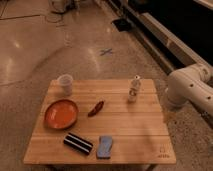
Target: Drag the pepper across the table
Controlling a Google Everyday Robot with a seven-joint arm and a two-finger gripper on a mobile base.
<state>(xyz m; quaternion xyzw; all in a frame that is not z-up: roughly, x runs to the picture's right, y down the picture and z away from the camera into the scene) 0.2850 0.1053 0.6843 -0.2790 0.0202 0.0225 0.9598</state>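
The pepper is a small slim dark-red chili lying near the middle of the light-wood table, just right of the orange plate. The white arm shows, at the right edge of the camera view, beside the table's right side. The gripper itself is faintly in view.
An orange plate sits at the table's left. A white cup stands at the back left, a small white bottle at the back right. A black box and a blue object lie near the front edge.
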